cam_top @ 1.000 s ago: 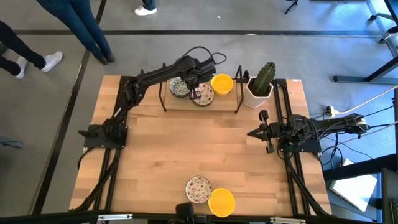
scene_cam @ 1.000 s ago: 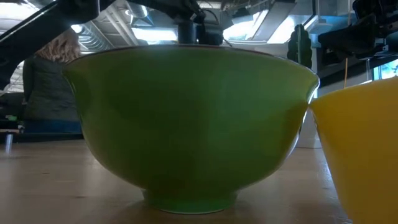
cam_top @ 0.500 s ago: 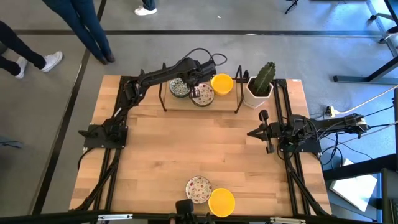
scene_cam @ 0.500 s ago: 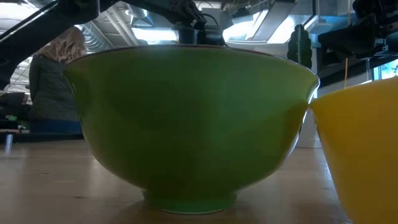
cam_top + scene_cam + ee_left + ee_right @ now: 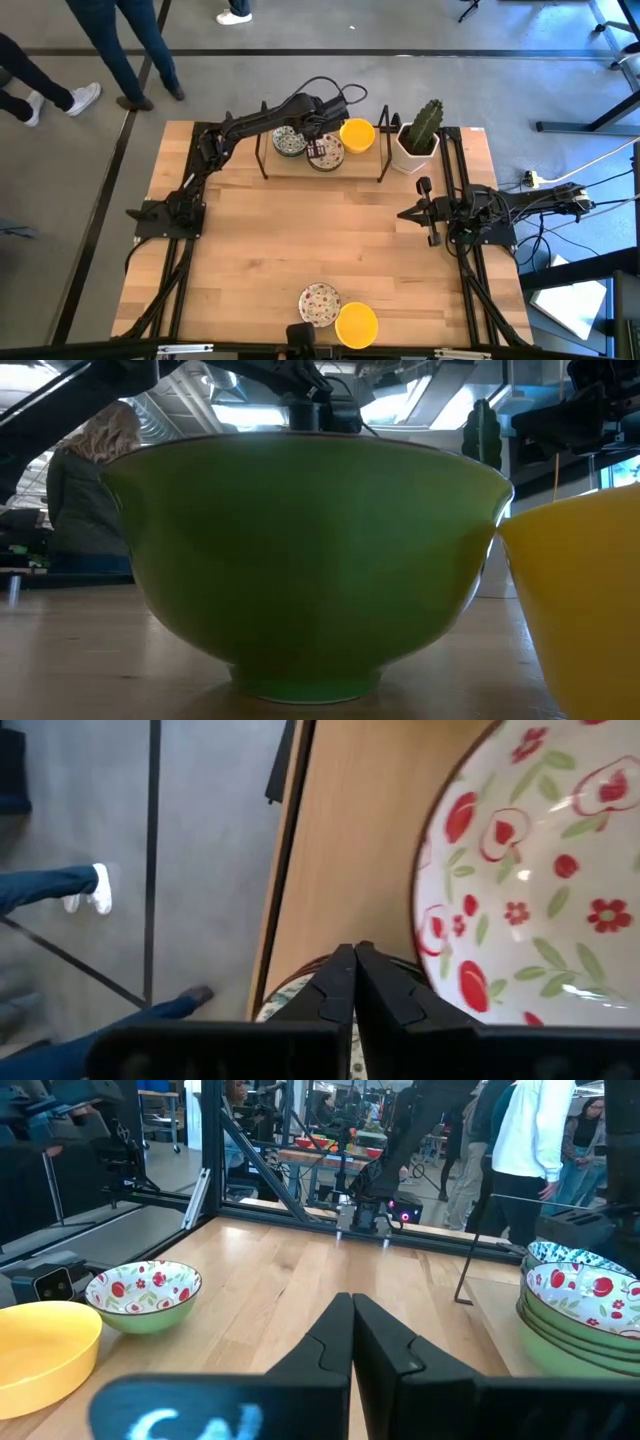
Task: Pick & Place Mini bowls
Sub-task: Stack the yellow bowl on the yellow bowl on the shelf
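While the left gripper hovers with fingers pressed together and empty over the glossy red-flowered bowl stack beside a yellow bowl, we note the right gripper, likewise closed and empty.

We are looking at a robotics lab: a wooden table on a concrete floor, metal frames, cluttered benches and several people standing about.
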Available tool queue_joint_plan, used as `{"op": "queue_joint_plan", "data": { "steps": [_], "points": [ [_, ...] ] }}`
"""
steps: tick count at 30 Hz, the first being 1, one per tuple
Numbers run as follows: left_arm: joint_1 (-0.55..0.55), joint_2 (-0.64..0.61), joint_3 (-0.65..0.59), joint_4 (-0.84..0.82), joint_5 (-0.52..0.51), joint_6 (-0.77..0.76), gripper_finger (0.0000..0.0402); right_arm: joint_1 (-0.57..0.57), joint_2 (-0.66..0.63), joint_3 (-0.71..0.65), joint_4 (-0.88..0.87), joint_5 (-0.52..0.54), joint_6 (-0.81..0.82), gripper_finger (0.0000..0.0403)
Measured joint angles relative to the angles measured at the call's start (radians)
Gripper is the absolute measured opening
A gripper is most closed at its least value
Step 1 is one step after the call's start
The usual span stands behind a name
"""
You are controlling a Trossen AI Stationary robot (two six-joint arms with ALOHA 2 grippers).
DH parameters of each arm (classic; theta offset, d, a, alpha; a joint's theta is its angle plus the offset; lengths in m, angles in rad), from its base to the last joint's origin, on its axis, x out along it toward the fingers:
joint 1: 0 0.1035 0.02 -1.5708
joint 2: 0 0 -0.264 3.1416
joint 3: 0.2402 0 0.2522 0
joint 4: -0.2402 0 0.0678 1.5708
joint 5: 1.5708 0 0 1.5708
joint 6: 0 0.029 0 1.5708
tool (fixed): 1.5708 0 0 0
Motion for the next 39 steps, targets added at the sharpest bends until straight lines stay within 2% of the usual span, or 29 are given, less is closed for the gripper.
{"op": "queue_joint_plan", "data": {
  "steps": [4,8,12,16,19,21,23,27,29,31,35,39],
  "points": [
    [0.003,-0.011,-0.001,0.007,-0.018,0.026,0.0003,0.000,0.000,0.000,0.000,0.000,0.000,0.0007],
    [0.002,-0.097,-0.001,0.025,0.026,0.037,0.0002,0.000,0.000,0.000,0.000,0.000,0.000,0.0007],
    [-0.021,-0.242,-0.005,0.026,0.135,0.052,0.0002,0.000,0.000,0.000,-0.007,0.000,0.000,0.0007],
    [-0.094,-0.406,-0.039,0.021,0.258,0.119,0.0002,0.000,0.000,0.000,-0.008,0.000,-0.001,0.0007],
    [-0.176,-0.537,-0.120,0.017,0.179,0.141,0.0002,0.000,0.000,0.000,-0.008,0.000,-0.001,0.0007],
    [-0.219,-0.631,-0.197,0.017,0.137,0.114,0.0002,0.000,0.000,0.000,-0.008,0.000,-0.001,0.0007],
    [-0.246,-0.731,-0.289,0.024,0.174,0.077,0.0002,0.000,0.000,0.000,-0.008,0.000,-0.001,0.0007],
    [-0.262,-0.938,-0.555,0.138,0.435,0.047,0.0003,0.000,0.000,0.000,-0.008,0.000,-0.001,0.0007],
    [-0.262,-1.044,-0.705,0.253,0.544,0.052,0.0003,0.000,0.000,0.000,-0.008,0.000,0.000,0.0007],
    [-0.260,-1.152,-0.847,0.408,0.612,0.042,0.0003,0.000,0.000,0.000,-0.007,0.000,-0.001,0.0007],
    [-0.261,-1.348,-1.130,0.734,0.637,-0.019,0.0003,0.000,0.000,0.000,-0.007,0.000,0.000,0.0007],
    [-0.264,-1.533,-1.381,0.972,0.614,-0.058,0.0003,0.000,0.000,0.000,-0.007,0.000,-0.001,0.0007]
  ]
}}
